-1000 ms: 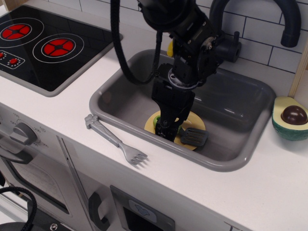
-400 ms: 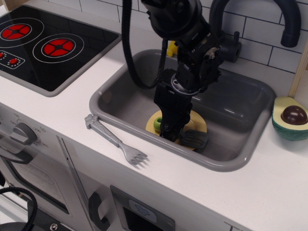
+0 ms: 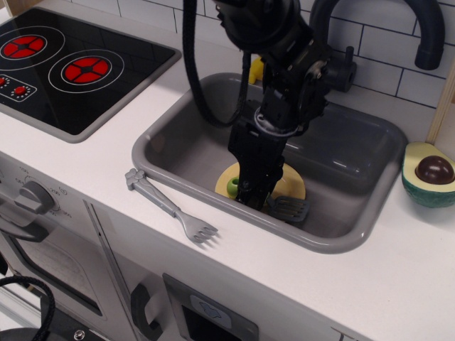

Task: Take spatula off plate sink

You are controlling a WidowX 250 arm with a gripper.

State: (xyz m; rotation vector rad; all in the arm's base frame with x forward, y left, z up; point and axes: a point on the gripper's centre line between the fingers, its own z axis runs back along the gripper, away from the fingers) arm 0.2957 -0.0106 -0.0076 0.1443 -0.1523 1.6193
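The spatula lies on the pale-yellow plate (image 3: 293, 186) at the front of the grey sink (image 3: 146, 145). Its green handle (image 3: 233, 187) shows left of my fingers. Its dark slotted blade (image 3: 288, 208) sticks out to the right, over the plate's front edge. My gripper (image 3: 252, 196) reaches straight down into the sink, with its black fingers (image 3: 245, 190) closed around the handle. The arm hides the middle of the handle and much of the plate.
A grey toy fork (image 3: 170, 206) lies on the white counter in front of the sink. The black stovetop (image 3: 71, 67) is at the left. An avocado half (image 3: 429, 174) sits at the right, with the dark faucet (image 3: 419, 32) behind. A yellow object (image 3: 252, 71) is behind the arm.
The fingers have closed in on the green handle, so less of it shows. The blade has turned slightly and shifted toward the front. The plate has moved a little to the right.
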